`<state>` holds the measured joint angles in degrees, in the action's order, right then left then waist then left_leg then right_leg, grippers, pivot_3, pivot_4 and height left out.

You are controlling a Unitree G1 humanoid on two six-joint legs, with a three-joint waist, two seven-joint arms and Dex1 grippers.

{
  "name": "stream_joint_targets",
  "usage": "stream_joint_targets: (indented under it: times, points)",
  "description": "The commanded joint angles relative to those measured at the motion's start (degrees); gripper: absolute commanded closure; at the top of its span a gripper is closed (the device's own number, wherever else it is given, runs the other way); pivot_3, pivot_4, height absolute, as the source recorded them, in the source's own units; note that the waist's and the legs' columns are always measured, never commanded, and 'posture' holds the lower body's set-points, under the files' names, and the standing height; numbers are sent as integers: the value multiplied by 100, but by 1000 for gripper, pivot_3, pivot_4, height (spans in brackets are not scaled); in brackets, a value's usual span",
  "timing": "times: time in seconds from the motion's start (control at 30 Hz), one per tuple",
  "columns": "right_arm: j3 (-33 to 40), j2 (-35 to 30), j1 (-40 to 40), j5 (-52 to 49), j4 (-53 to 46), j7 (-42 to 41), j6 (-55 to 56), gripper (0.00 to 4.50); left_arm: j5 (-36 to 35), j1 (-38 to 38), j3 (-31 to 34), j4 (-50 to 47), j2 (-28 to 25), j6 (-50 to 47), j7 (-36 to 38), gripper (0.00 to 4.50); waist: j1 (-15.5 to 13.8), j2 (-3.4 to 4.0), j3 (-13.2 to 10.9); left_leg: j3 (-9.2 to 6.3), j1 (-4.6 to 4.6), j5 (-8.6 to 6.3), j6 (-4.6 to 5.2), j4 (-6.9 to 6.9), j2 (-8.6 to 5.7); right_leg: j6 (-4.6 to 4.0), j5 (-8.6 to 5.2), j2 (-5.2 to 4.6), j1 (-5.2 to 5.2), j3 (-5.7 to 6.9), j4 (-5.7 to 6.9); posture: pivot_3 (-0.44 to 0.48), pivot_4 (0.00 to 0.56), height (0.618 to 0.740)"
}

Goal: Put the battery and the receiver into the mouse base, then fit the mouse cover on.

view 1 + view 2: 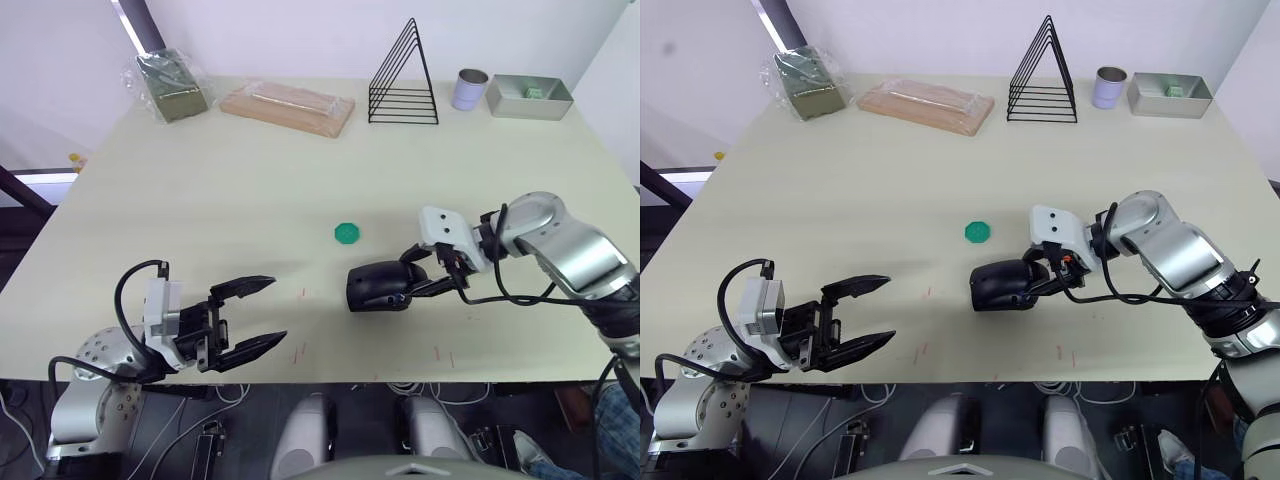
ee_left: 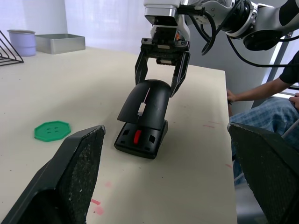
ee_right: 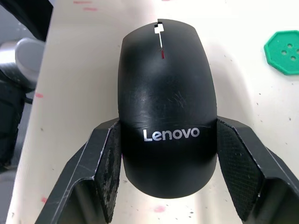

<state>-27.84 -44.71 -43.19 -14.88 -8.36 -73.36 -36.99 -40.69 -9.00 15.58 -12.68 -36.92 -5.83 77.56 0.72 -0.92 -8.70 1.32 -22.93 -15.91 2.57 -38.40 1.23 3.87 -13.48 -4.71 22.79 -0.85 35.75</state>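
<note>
Progress – we judge task near end: smooth black curved mouse cover (image 2: pixel 145 99) sits over black mouse base with red parts (image 2: pixel 139 137), front edge raised, not seated. Battery, receiver hidden – we cannot tell if loaded. Right gripper (image 3: pixel 164 154) clamps cover's logo end; left gripper (image 1: pixel 252 318) wide, idle. Pale tabletop (image 1: pixel 230 190), green octagonal disc (image 1: pixel 347 233) nearby.
</note>
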Motion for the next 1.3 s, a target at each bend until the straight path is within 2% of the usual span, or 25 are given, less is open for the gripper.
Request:
stream_joint_targets:
  times: [0.03,0.83,1.3]
  points:
    - [42,65,2,123,-21,-36,99,1751,-66,-13,147,-80,-51,42,-19,0,3,0,0,0,0,0,0,0,0,-1,0,-2,0,0,0,0,150,740]
    - [-54,453,221,619,9,103,-103,1751,-71,49,42,-318,-60,-100,-272,0,14,0,0,-6,-3,-15,-27,15,-6,-10,-4,-28,6,-8,-3,0,150,740]
    - [-34,444,487,668,-273,358,-359,1751,-62,76,-22,-399,-43,-155,-366,0,21,0,2,-7,-2,-15,-27,15,-7,-10,-4,-29,6,-7,-3,0,150,740]
